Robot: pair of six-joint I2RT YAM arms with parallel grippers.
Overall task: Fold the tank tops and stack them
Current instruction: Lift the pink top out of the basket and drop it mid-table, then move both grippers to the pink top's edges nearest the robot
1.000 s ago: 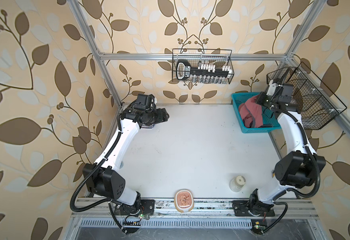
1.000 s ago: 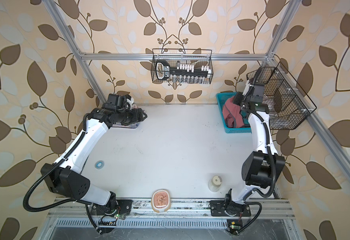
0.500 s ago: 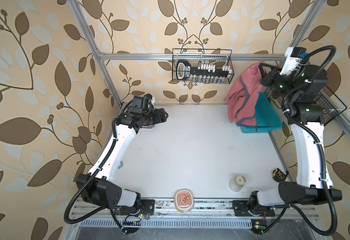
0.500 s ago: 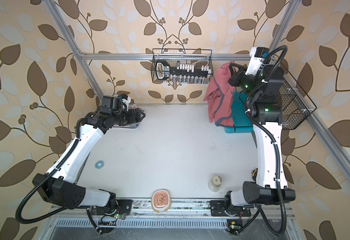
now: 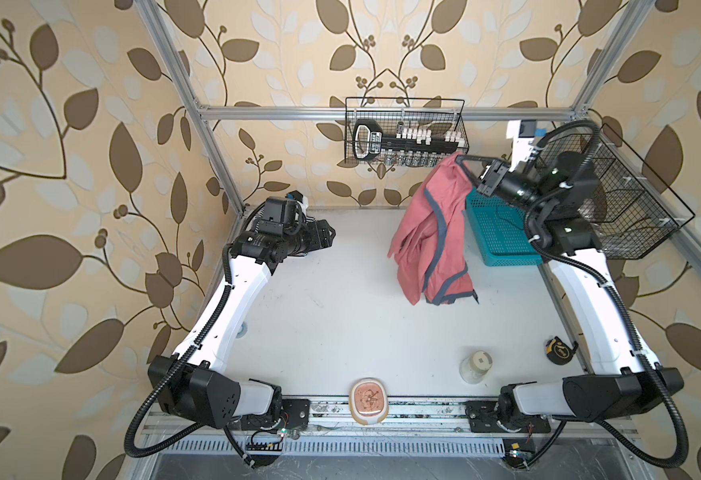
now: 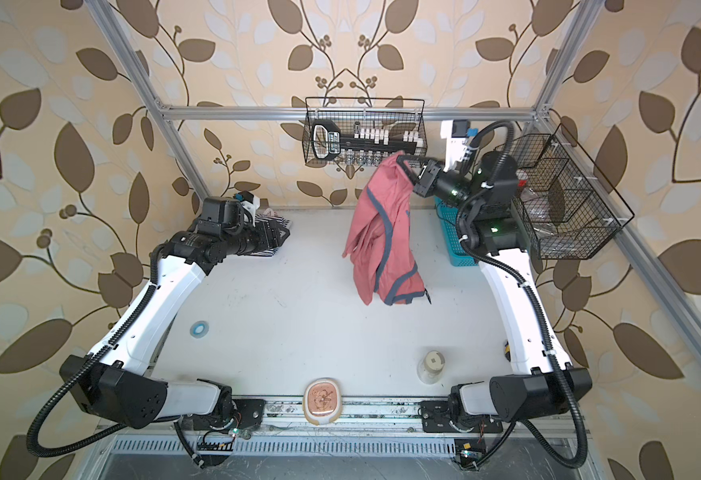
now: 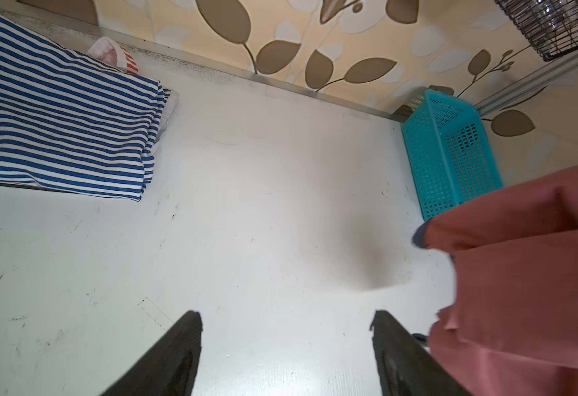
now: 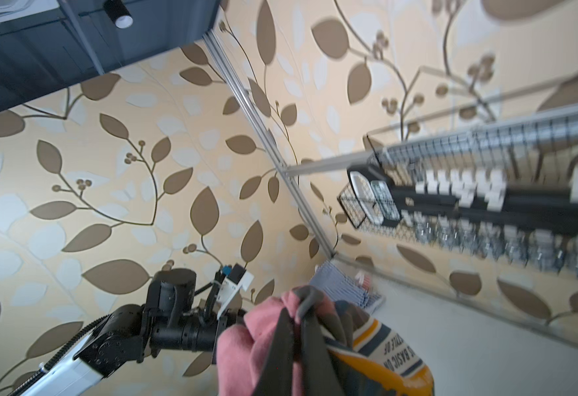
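Observation:
My right gripper [image 5: 463, 160] is shut on the dark-trimmed edge of the dusty red tank top [image 5: 431, 232], held high at the back right. The top hangs loose above the table in both top views, its printed badge showing in the right wrist view [image 8: 393, 356]. At the back left my left gripper [image 5: 328, 235] stands open with nothing between its fingers [image 7: 178, 349]. The navy-and-white striped tank top [image 7: 58, 120] lies folded beside it, on top of the red-and-white striped tank top [image 7: 128, 63], of which only a corner peeks out.
A teal basket [image 5: 502, 232] stands at the back right. Black wire baskets hang on the back wall [image 5: 407, 133] and the right frame [image 5: 631, 199]. Along the front lie a cup [image 5: 475, 365], a tape measure [image 5: 558, 351], a tan dish [image 5: 368, 401] and a tape roll [image 6: 199, 329].
My right arm has lifted the dusty red top out of the teal basket and carried it up and left, over the table. The left arm has barely moved.

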